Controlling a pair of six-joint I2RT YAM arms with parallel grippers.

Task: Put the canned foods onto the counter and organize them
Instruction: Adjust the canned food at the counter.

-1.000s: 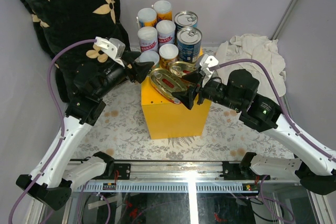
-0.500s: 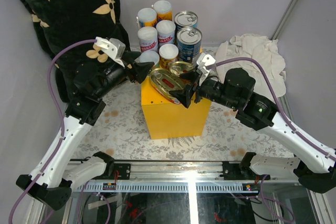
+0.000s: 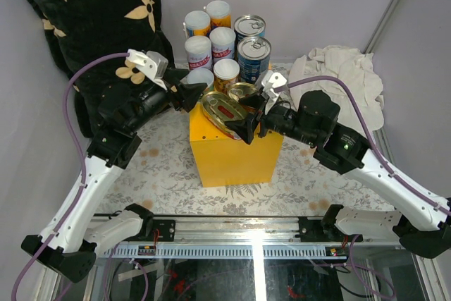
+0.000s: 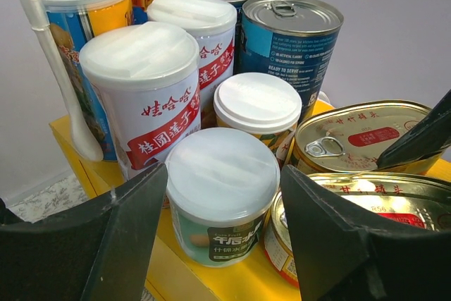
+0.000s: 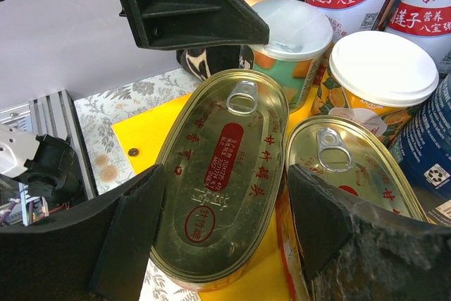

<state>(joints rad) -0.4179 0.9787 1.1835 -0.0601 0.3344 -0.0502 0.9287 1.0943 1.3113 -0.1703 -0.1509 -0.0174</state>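
At the centre of the top view, the yellow counter point(image 3: 232, 156) is seen with all the canned foods point(image 3: 222, 44) crowded over most of its top. The tall cans are stood at the back, and two flat oval gold tins point(image 5: 211, 230) are laid in front.

The left gripper point(image 4: 224, 181) is held with jaws apart around a short white-lidded can point(image 4: 220, 206); whether it is squeezed cannot be told. The right gripper point(image 5: 225, 174) is spread wide over the nearer oval tin.

A black flowered pillow point(image 3: 91, 12) is propped at upper left, and a white cloth point(image 3: 338, 68) is heaped at right.
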